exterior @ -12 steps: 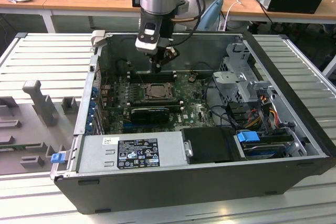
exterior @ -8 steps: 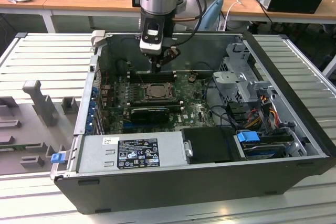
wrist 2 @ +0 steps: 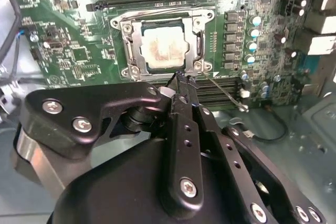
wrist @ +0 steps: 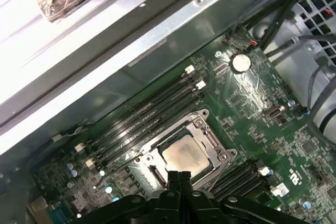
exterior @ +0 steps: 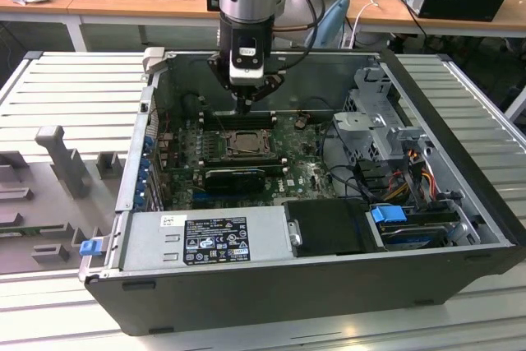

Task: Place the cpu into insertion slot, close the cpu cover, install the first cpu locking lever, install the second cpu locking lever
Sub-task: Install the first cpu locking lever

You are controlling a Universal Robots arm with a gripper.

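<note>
One arm, mine, drops straight down into the computer case [exterior: 271,285] in the exterior view, wrist vertical, gripper [exterior: 246,107] just above the insertion slot [exterior: 244,142]. In the second wrist view my fingers are clenched on nothing, beside a loose locking lever [wrist 2: 227,95] at the slot's edge. The cpu [wrist 2: 164,50] sits in the slot, the cpu cover [wrist 2: 132,40] flat around it. In the first wrist view the tips hover at the slot's rim, narrowed for pushing, I judge.

Little print is legible, even on the power supply label [exterior: 215,240].
</note>
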